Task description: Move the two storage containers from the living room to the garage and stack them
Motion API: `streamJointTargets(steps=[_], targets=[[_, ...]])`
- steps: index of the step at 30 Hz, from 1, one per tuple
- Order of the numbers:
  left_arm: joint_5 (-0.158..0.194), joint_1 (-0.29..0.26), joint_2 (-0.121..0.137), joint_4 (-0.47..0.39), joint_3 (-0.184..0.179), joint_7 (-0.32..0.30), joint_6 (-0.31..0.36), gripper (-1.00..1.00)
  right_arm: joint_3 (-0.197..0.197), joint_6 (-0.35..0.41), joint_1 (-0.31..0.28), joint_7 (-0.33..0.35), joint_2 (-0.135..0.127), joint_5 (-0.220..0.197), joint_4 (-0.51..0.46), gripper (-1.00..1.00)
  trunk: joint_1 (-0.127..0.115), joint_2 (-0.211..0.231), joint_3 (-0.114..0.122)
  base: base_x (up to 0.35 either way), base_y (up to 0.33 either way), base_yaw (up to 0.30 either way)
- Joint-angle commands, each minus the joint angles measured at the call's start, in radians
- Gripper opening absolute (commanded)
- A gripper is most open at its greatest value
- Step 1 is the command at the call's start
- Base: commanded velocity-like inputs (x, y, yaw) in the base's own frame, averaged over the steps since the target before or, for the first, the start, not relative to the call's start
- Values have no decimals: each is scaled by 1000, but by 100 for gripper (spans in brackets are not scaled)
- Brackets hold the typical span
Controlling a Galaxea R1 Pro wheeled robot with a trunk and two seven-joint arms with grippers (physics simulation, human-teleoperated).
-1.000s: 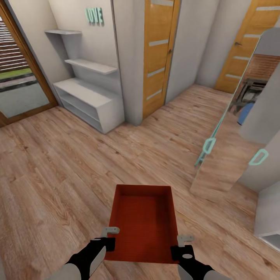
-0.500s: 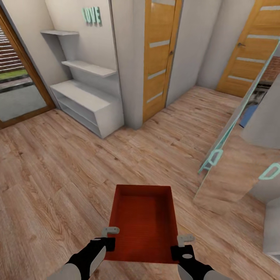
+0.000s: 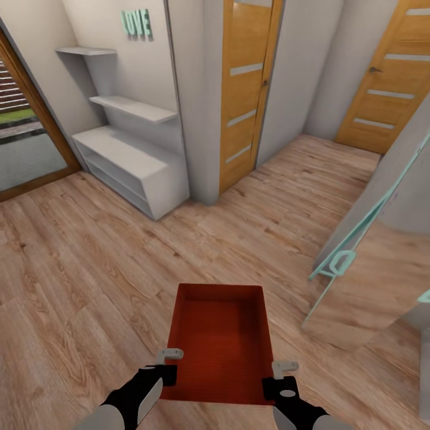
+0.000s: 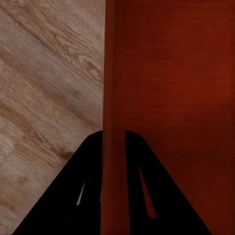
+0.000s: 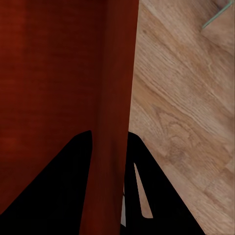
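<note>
You are carrying one bin (image 3: 221, 340), orange-red and open-topped, held level above the wood floor (image 3: 89, 286) between your two grippers. Your left gripper (image 3: 169, 363) is pinching the bin's left wall near its near corner, and in the left wrist view the two dark fingers (image 4: 85, 181) are sitting one on each side of that thin wall (image 4: 115, 122). Your right gripper (image 3: 279, 375) is pinching the right wall near the other near corner, its fingers (image 5: 66, 181) likewise straddling the wall (image 5: 117, 98). The bin's inside is showing nothing in it. Around you there are two wooden doors: one (image 3: 242, 89) straight ahead beside a white wall column (image 3: 191, 101), the other (image 3: 388, 77) far right. One white shelf unit (image 3: 128, 149) is standing to the left under teal letters (image 3: 136, 24), with a glazed door (image 3: 24, 143) at the far left. One tall mirror panel (image 3: 376, 263) with teal trim is leaning close on your right, just beside the bin's path.
</note>
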Motion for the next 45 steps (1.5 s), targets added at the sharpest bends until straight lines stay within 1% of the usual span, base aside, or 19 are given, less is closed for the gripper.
streamJointTargets(steps=[1,45], targets=[[23,0,3,-5,-35,11,3,-100,5,1,0,4,-19,-25,-1,-100,1,-2,-1,334,0,0],[21,0,3,-5,-35,11,4,-100,5,0,0,4,-21,-25,-1,-100,1,-2,-1,334,0,0]])
